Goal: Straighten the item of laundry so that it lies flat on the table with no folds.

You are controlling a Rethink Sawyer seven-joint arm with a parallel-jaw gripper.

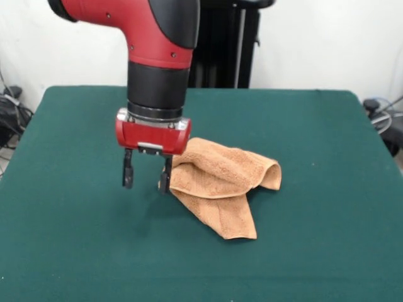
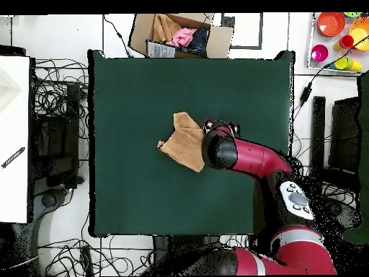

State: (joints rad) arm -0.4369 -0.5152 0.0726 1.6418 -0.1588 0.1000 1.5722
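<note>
The orange-tan terry towel (image 1: 223, 181) lies crumpled and folded over itself near the middle of the dark green table (image 1: 75, 251). One flap points toward the front edge and another bulges to the right. My gripper (image 1: 147, 176) hangs just left of the towel, low over the table, fingers apart and empty. Its right finger (image 1: 165, 175) is at the towel's left edge. In the overhead view the towel (image 2: 184, 141) lies left of the arm's wrist (image 2: 220, 148), which hides the gripper.
A cardboard box (image 2: 180, 34) with clothes stands beyond the table's far edge in the overhead view. Coloured cups (image 2: 339, 40) sit on a tray at the top right. Cables lie on the floor around the table.
</note>
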